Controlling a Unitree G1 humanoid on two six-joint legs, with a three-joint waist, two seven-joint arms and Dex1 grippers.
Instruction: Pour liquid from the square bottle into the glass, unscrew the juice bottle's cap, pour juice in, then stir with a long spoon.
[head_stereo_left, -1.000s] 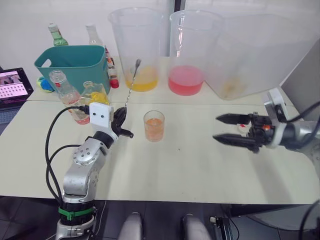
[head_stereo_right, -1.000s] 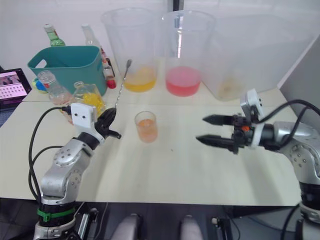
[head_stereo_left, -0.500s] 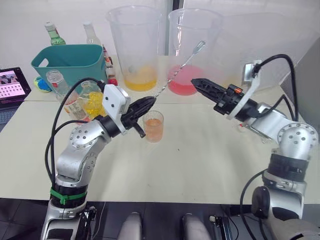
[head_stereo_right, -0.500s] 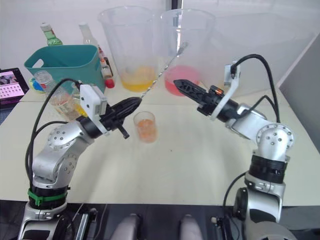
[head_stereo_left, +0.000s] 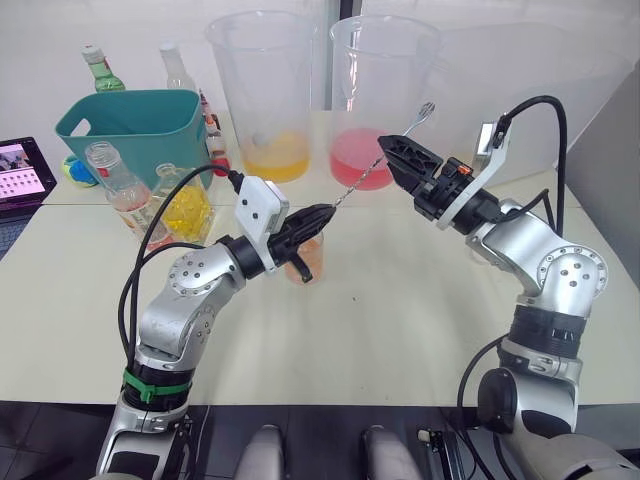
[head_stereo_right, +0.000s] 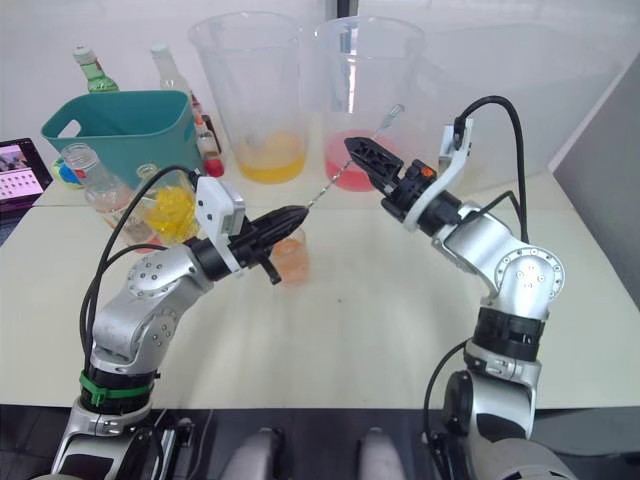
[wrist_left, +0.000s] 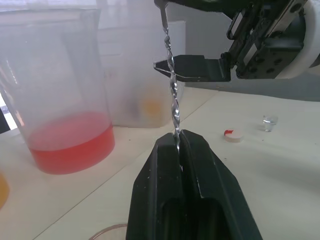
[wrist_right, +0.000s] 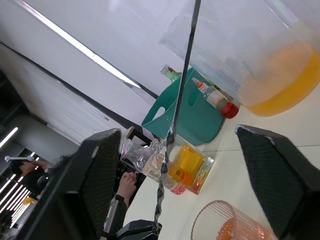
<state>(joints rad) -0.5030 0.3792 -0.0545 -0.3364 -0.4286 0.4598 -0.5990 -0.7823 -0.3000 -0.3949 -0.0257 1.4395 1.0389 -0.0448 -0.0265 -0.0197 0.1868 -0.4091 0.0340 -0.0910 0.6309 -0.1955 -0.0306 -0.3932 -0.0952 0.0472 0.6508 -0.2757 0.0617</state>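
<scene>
My left gripper (head_stereo_left: 326, 211) is shut on the lower end of the long spoon (head_stereo_left: 357, 187), just above the glass (head_stereo_left: 311, 260) of orange-pink liquid. The twisted stem (wrist_left: 172, 85) slants up to the right, with its small bowl at the top. My right gripper (head_stereo_left: 391, 159) is open, one finger on each side of the upper stem (wrist_right: 183, 75), not touching it. The square bottle (head_stereo_left: 186, 207) with yellow liquid and the uncapped juice bottle (head_stereo_left: 123, 193) stand at the left. The white cap (wrist_left: 233, 135) lies on the table.
Two huge clear beakers stand at the back, one with yellow liquid (head_stereo_left: 268, 95) and one with pink liquid (head_stereo_left: 381, 100). A large clear bin (head_stereo_left: 520, 95) is to their right. A teal basket (head_stereo_left: 140, 120) with bottles behind it is at the back left, near a screen (head_stereo_left: 20, 170).
My left gripper has carried the spoon to the right, over the glass. My right arm has swung up from the table's right side, and its fingers now straddle the spoon's upper stem.
</scene>
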